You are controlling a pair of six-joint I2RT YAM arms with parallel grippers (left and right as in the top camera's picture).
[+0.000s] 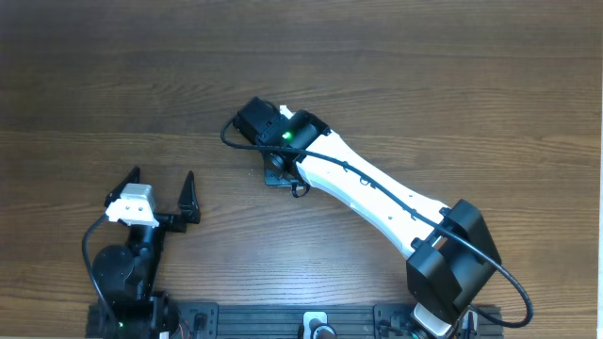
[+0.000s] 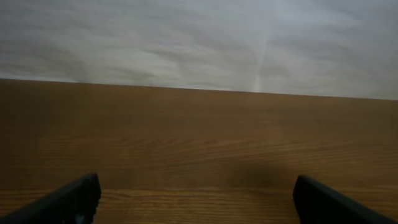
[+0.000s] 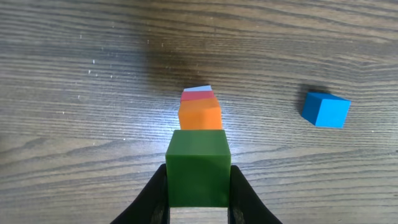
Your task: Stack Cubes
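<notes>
The stack is partly built: near the middle of the desk (image 3: pixel 74 74) an orange cube (image 3: pixel 200 116) sits on a red cube (image 3: pixel 198 96) (a pale sliver (image 3: pixel 199 89) peeks out beneath). The right claw (image 3: pixel 199 193) is clamped on a matte green cube (image 3: pixel 198 168) over them, not yet released. A blue cube (image 3: pixel 326 109) lies apart, unstacked. The left claw (image 1: pixel 161 175) gapes wide, holding nothing.

Bright, even light covers the wooden table (image 1: pixel 424 85). A soft shadow lies past the orange cube (image 3: pixel 200 116), pale sheen beside it. The left wrist view looks hazy, perhaps defocused.
</notes>
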